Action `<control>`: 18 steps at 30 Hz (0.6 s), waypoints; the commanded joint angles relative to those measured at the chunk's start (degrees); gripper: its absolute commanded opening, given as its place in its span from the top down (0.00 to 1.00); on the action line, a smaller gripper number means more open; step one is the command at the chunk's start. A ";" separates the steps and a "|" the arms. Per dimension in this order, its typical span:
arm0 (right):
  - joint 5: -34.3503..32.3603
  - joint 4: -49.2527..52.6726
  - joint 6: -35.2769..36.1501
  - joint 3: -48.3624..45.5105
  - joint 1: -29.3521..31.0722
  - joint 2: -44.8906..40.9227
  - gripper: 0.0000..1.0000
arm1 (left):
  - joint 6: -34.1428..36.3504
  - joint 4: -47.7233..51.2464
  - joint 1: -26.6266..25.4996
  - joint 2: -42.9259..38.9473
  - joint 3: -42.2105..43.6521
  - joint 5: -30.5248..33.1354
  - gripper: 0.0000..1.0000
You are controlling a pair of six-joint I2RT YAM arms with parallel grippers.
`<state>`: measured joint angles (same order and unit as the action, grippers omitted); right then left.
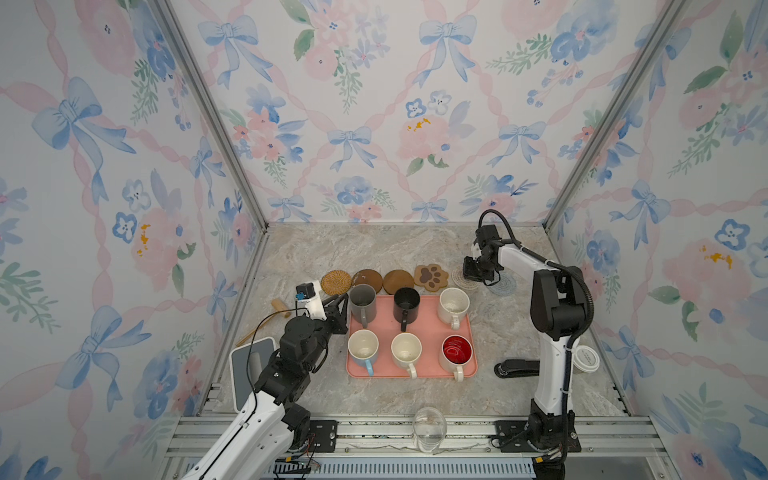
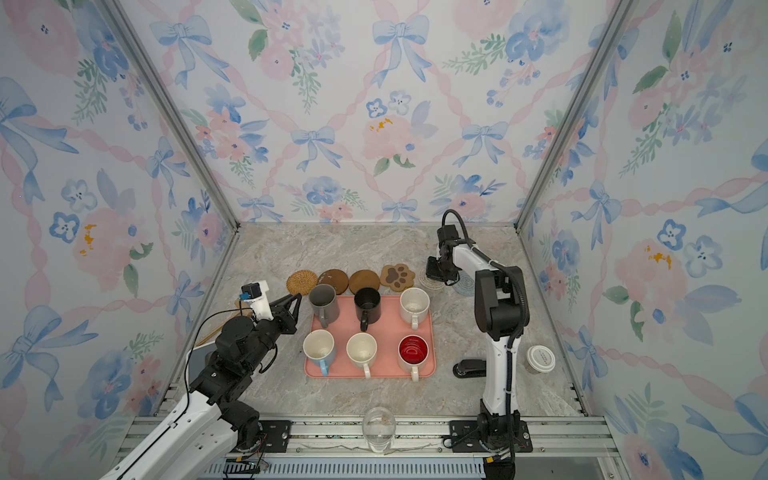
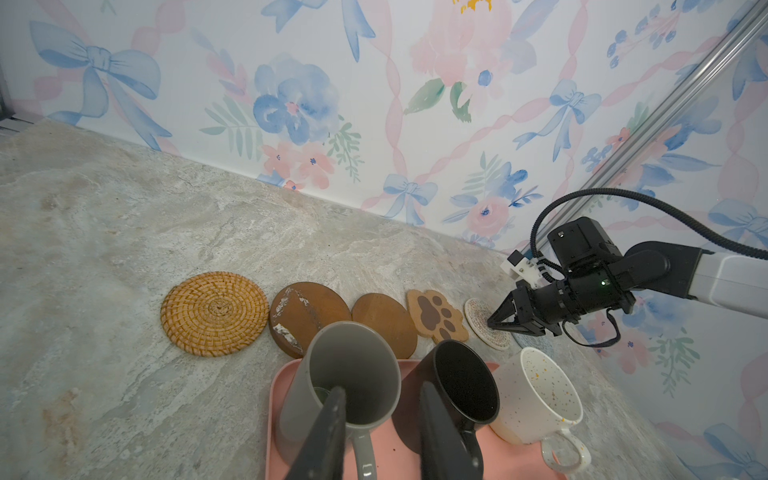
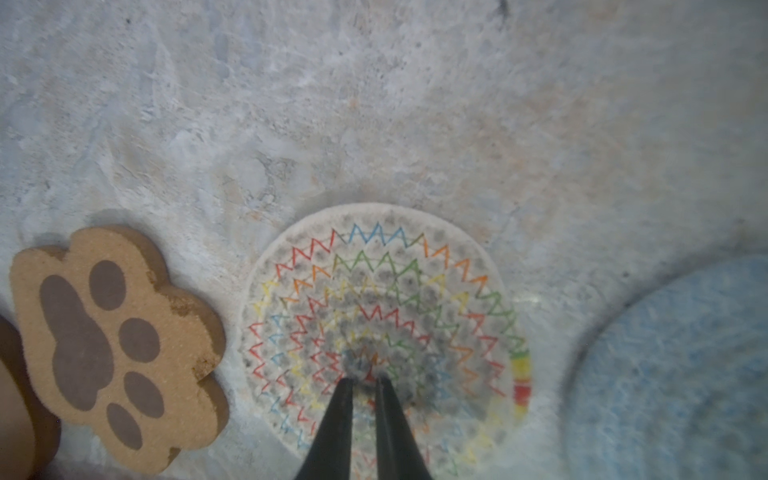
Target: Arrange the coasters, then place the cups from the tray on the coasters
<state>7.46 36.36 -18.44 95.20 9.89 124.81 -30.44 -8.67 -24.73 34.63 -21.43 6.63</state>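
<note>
Several coasters lie in a row behind the pink tray (image 1: 430, 328): rattan (image 1: 336, 282), two brown rounds (image 1: 368, 279) (image 1: 398, 281), paw-print (image 1: 431, 277), white woven (image 4: 374, 282) and grey-blue (image 1: 503, 286). Several cups stand on the tray: grey (image 1: 363, 300), black (image 1: 406, 305) and speckled cream (image 1: 454, 305) at the back, pale blue (image 1: 363, 349), cream (image 1: 406, 351) and red-inside (image 1: 457, 353) in front. My left gripper (image 1: 344, 297) hovers open at the grey cup's left side, holding nothing. My right gripper (image 4: 365, 377) is shut, tips resting on the white coaster's middle.
A clear glass (image 1: 430, 428) stands on the front rail. A black stapler (image 1: 515, 368) and a lidded white pot (image 1: 586, 358) sit right of the tray, on either side of my right arm. A wooden stick (image 1: 280, 309) and a white slab (image 1: 249, 365) lie at the left wall.
</note>
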 commanded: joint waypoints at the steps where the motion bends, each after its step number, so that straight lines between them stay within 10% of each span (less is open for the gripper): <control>1: 0.47 6.02 -1.02 -2.90 0.12 0.96 0.84 | 1.12 -0.55 -0.14 0.08 0.40 0.05 0.73; 18: -0.41 5.88 -1.68 -0.42 -0.40 -1.34 0.79 | 1.51 -0.87 -0.14 0.08 0.42 0.31 0.72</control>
<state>7.90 37.34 -19.49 94.59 9.80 124.07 -30.41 -8.69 -24.73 34.72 -21.43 6.66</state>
